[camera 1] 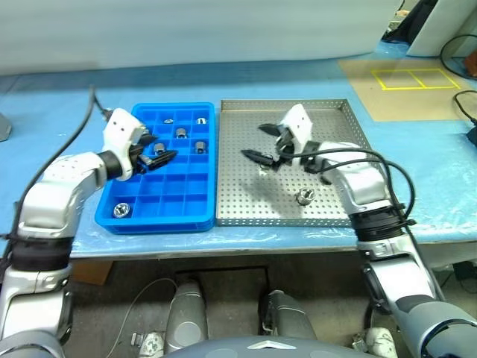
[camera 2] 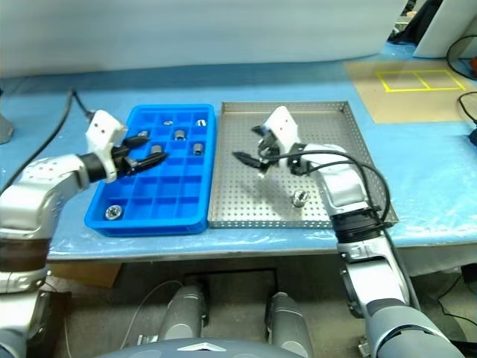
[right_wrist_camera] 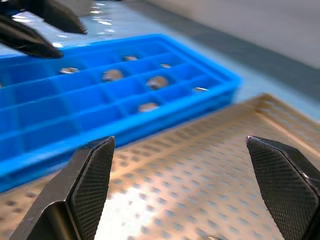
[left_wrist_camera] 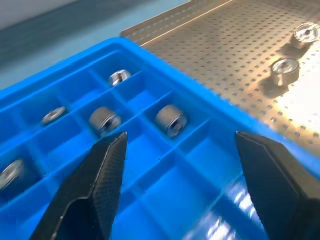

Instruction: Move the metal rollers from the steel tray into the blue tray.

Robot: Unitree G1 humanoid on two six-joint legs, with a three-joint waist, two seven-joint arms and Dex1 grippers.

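- Nearest the robot, a single metal roller (camera 1: 121, 210) sits in a near-corner compartment of the blue tray (camera 1: 195, 218), on the tray's left side.
- Beside it to the right, edge to edge, lies the steel tray (camera 1: 246, 212); one roller on the perforated floor (camera 1: 303, 197) stands toward the near rim, and a second roller (camera 1: 262, 170) lies under the right gripper's fingers.
- The right gripper (camera 1: 262, 143) hangs above the middle of the steel tray, its two black fingers spread wide with nothing between them; it touches no roller.
- The left gripper (camera 1: 155, 150) hovers over the left half of the blue tray, fingers parted and empty, as the left wrist view shows with bare compartments between the tips.
- Farther back in the blue tray, seven more rollers (camera 1: 181, 133) rest in separate compartments, one per cell.
- Both trays stand on a table covered in blue sheeting (camera 1: 67, 97).
- Beyond the steel tray's far right corner lies a brown board marked with yellow tape rectangles (camera 1: 414, 79).
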